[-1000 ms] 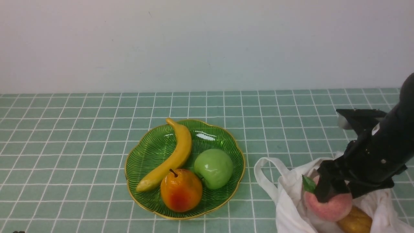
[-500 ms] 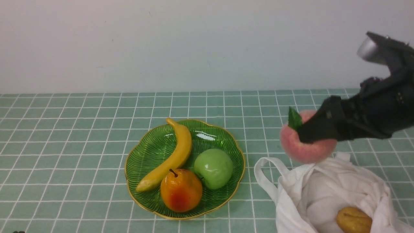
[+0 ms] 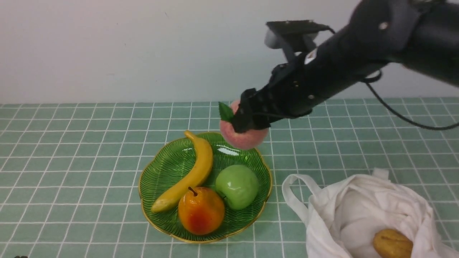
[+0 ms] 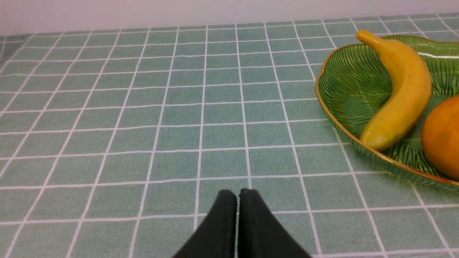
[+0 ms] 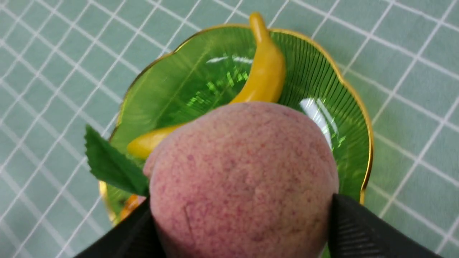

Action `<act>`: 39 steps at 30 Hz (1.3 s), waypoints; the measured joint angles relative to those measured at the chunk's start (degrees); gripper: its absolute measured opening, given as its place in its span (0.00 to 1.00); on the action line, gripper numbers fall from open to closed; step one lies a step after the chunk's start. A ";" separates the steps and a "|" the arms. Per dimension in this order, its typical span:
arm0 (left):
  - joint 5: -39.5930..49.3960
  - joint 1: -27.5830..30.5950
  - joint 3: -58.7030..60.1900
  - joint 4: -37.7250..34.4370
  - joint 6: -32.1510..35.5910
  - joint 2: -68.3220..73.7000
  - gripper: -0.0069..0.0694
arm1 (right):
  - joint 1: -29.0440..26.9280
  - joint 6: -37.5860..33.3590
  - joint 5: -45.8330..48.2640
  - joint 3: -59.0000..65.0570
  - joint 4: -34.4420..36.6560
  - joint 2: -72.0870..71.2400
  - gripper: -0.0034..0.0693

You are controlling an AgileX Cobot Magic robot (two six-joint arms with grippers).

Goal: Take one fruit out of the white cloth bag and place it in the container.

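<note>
Front view: clamped on the peach (image 3: 245,140) with the right gripper (image 3: 247,125), aloft above the far rim of the green plate (image 3: 163,172), well apart from the white cloth bag (image 3: 387,204) at near right. Confirmed in right wrist view: pinched between 2 black fingers (image 5: 362,233), plate directly beneath. Judged as the carry step, with extraction complete and release not yet done. Plate already loaded with 3 items: banana (image 3: 195,172), green apple (image 3: 236,186), pear (image 3: 200,210). For the next move, shift slightly toward the bare patch on the far side, between banana and green apple; lower until near the glass; then part the fingers. Avoid releasing from height: likely to roll against the rim or nudge the green apple. Keep the left gripper (image 4: 237,195) idle: tips pressed together, empty, low over the tablecloth (image 4: 107,107) beside the plate.
</note>
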 joint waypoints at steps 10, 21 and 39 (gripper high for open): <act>0.00 0.00 0.00 0.00 0.00 0.00 0.08 | 0.11 2.98 -0.77 -12.14 -2.08 18.36 0.77; 0.00 0.00 0.00 0.00 0.00 0.00 0.08 | 0.11 5.23 0.27 -14.64 -2.25 20.37 0.99; 0.00 0.00 0.00 0.00 0.00 0.00 0.08 | 0.18 12.96 20.39 -30.47 -16.25 -1.43 0.06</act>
